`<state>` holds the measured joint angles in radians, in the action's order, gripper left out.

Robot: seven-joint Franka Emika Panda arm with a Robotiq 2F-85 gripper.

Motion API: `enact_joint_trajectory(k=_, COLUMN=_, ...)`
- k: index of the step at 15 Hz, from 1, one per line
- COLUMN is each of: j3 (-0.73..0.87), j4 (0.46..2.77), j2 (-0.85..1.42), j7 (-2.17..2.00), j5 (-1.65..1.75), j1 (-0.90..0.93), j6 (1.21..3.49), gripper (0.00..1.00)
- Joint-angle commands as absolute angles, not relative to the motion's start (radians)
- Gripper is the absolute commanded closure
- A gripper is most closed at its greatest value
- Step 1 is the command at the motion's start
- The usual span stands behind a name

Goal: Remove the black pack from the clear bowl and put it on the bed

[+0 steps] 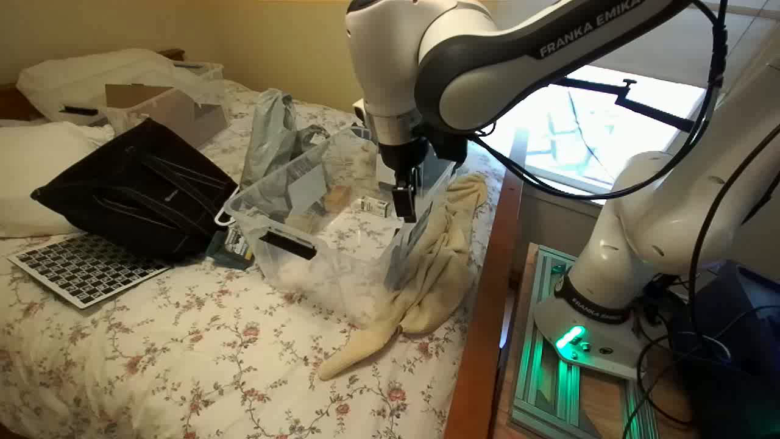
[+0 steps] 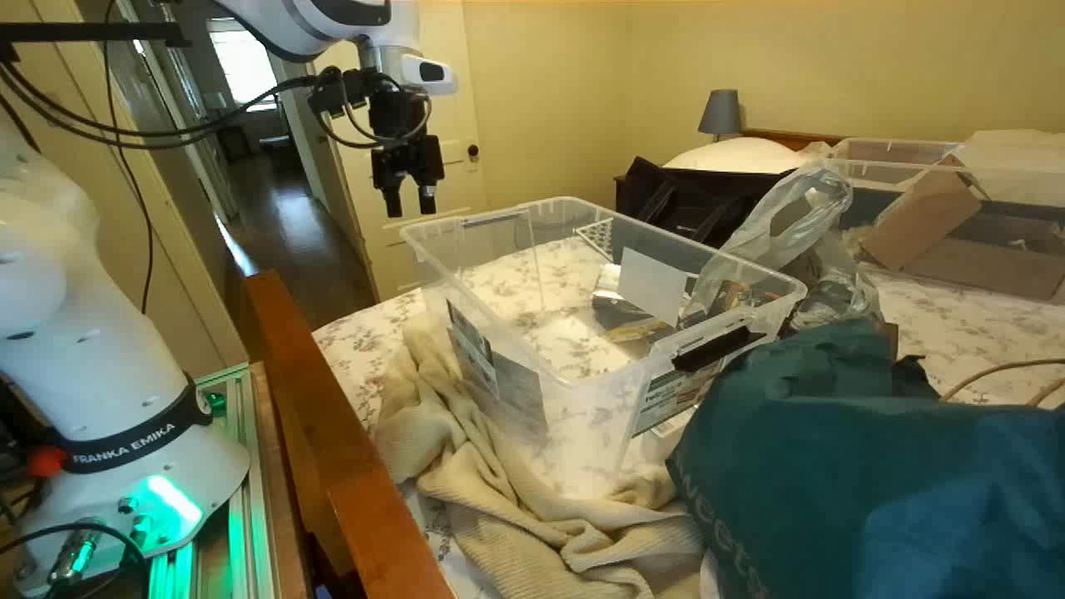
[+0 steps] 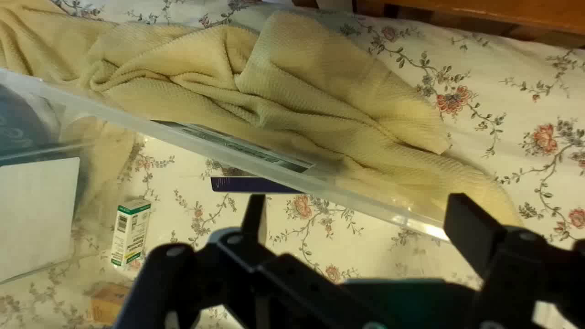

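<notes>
- Clear plastic tub [image 2: 591, 416], resting on the bed [image 1: 244, 366]; above its rim stands the tool [image 2: 410, 201], fingers spread wide apart with nothing between them in its grip.
- Black pack [image 3: 251, 184]: probably the dark, narrow shape in the wrist view, lying just inside the rim, one end meeting it. Identity uncertain; neither exterior view clearly singles it out.
- Step in hand (judged): the approach — pack not yet gripped.
- Next move (judged): shift inward over the pack, descend with one finger either side, then squeeze. The rim crosses between the fingers in the wrist view; a straight drop might straddle the wall.
- Count, task: one tool, one pack, one bed, one tub to be unloaded.
- Count, smaller things: one white-and-green box [image 3: 131, 232] in the tub; one orange box [image 3: 109, 301], inside or behind the far wall — cannot tell.
- Count, surroundings: one yellow blanket [image 3: 292, 91] beside the tub; one black tote bag [image 1: 146, 189]; one teal bag [image 2: 874, 474]; one checked board [image 1: 85, 268]; one lamp [image 2: 720, 112].
</notes>
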<state>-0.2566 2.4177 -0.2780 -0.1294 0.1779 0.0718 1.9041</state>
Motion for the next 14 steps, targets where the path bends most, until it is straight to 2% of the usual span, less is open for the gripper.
enact_joint_trajectory(k=1, j3=-0.231, j4=2.416, j2=-0.276, j7=-0.136, j5=0.185, j1=0.099, j6=1.902, gripper=0.0)
enact_joint_trajectory(k=6, j3=-0.231, j4=2.416, j2=-0.276, j7=-0.136, j5=0.185, j1=0.099, j6=1.902, gripper=0.0)
enact_joint_trajectory(k=14, j3=-0.173, j4=2.21, j2=-0.138, j7=-0.406, j5=-0.009, j1=0.075, j6=1.888, gripper=0.0)
